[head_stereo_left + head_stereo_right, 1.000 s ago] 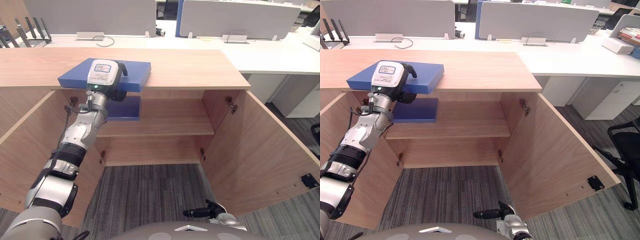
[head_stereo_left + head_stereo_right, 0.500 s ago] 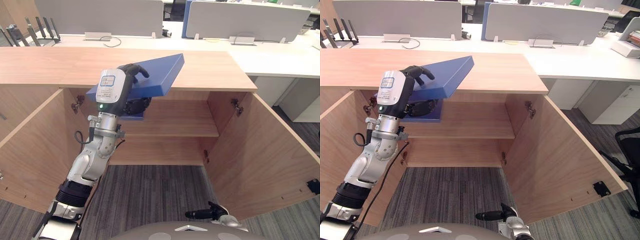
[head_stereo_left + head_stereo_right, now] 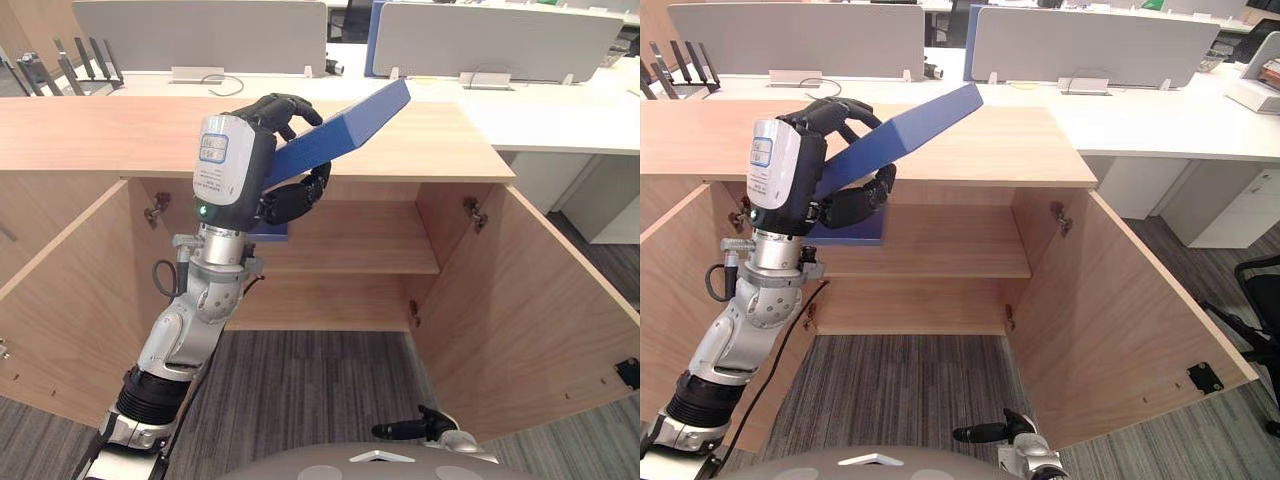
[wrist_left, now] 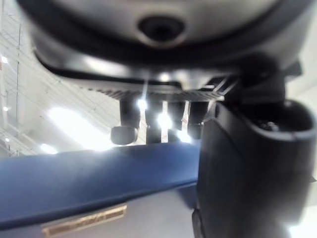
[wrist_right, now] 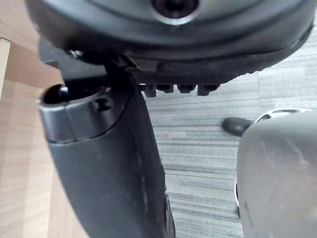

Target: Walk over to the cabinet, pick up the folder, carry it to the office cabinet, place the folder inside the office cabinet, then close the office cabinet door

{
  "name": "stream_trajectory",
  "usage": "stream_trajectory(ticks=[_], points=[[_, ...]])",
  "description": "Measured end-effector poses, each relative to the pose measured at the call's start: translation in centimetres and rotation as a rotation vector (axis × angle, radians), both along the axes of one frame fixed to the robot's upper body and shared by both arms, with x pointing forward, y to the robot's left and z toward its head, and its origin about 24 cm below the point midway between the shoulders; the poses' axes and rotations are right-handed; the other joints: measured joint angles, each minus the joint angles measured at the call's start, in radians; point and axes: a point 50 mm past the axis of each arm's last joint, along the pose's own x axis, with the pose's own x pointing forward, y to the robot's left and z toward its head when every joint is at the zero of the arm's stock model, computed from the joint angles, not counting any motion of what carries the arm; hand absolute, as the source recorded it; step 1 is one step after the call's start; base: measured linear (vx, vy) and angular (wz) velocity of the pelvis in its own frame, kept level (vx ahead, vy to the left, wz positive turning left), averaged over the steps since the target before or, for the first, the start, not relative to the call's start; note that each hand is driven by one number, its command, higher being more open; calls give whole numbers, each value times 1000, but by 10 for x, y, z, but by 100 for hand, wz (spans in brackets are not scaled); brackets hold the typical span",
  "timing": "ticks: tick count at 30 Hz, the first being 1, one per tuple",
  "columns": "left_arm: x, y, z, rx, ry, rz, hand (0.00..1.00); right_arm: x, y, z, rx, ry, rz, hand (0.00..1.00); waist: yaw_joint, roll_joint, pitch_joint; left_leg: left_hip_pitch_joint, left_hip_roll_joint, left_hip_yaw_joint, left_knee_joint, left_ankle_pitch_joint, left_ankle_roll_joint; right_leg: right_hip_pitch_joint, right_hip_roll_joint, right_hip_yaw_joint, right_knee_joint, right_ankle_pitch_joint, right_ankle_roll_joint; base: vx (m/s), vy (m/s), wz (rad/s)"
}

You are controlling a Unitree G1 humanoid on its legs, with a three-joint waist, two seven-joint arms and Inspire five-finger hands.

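So the flat blue folder (image 3: 350, 128) was lying on the light wooden cabinet top (image 3: 90, 135) a second ago; now the dark left hand (image 3: 272, 108) has it clamped, lifted clear and tipped steeply; pickup looks done, carrying's next; right hand (image 3: 405, 428) hangs low, can't tell its grip.
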Motion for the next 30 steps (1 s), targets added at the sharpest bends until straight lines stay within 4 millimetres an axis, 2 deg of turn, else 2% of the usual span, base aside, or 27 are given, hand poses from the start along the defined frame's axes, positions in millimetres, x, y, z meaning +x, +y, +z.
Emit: stream_trajectory(ticks=[8, 12, 19, 24, 30], points=[[-18, -14, 19, -24, -105, -91, 0, -2, -3, 0, -15, 8, -4, 100, 3, 8, -7, 0, 0, -3, 2, 0, 0, 0, -1, 0, 5, 0, 0, -35, -19, 1], [-28, -23, 24, -22, -142, -160, 0, -2, -5, 0, -22, 11, 7, 100, 2, 16, -13, 0, 0, -4, 5, 0, 0, 0, -1, 0, 7, -1, -1, -44, -20, 0], [-33, -26, 27, -28, -163, -205, 0, -3, -5, 0, -32, 16, 31, 100, 3, 19, -25, -4, 3, -6, 12, 0, 0, -1, 0, 1, 15, -6, 0, -55, -27, 1], [-35, -26, 30, -163, -109, -304, 0, -7, -6, -1, -35, 33, 28, 100, 6, 16, -41, -7, 3, -7, 12, 0, 0, -2, 0, 0, 15, -6, 0, -29, -13, 1], [-33, -24, 35, -409, -77, -378, 0, -12, -6, -2, -34, 46, 26, 100, 21, 9, -46, -10, 2, -14, 12, 0, 1, -2, -1, -7, 15, -7, 0, -6, -3, 2]])
